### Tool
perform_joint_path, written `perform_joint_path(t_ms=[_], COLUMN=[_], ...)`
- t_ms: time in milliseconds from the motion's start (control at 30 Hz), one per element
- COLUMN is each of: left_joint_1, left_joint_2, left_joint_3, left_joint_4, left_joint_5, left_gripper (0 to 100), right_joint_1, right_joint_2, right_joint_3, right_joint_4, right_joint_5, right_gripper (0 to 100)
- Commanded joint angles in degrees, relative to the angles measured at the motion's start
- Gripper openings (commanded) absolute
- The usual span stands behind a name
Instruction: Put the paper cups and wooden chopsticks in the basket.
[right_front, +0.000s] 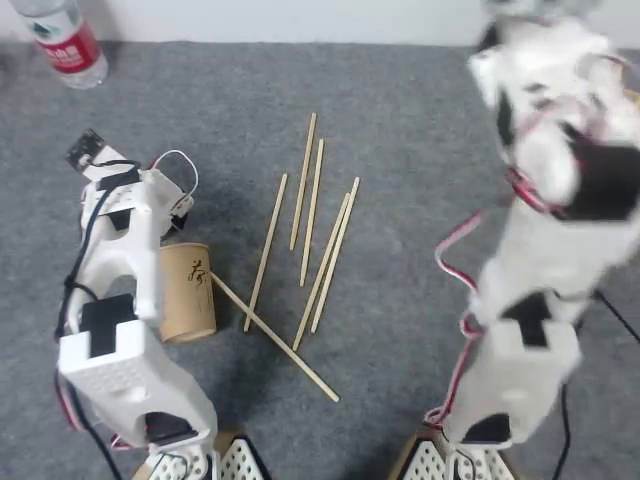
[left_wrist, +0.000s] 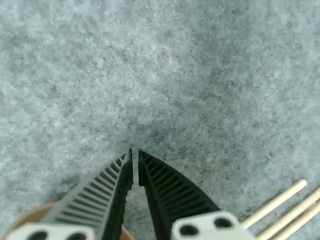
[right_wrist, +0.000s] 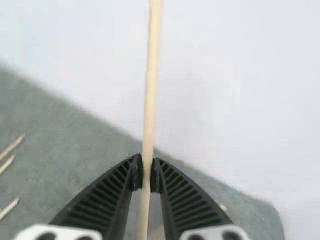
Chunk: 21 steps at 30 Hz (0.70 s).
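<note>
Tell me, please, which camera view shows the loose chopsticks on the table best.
The high view: all six loose chopsticks appear full length, from above. The left wrist view catches three of their tips at the frame's edge; the right wrist view, three tips at its edge too.
</note>
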Motion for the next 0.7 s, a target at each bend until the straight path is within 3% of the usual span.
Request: perform_joint_path(t_ms=[0,267,567,667], left_joint_1=[0.44,0.44,0.44,0.44], left_joint_2=[-1.76,-1.76,-1.76,-1.76], left_joint_3=[-0.31,-0.31,0.22,0.22], left_joint_4=[-0.7,-0.62,-0.79,-0.79], left_joint_5=[0.18,0.18,0.18,0.18], left_gripper=[1,1,1,1], right_joint_1=[3.74,5.49,10.24,14.29], right_joint_2=[-11.91,-34.07,-39.96,-39.96], right_joint_3=[14.24,44.66,64.53,72.7], right_joint_4=[2.51,-1.36,-27.12,-40.13], right_joint_5=[-4.31,-5.89,-6.33,-10.73], right_gripper=[0.8,0.8,0.8,0.8])
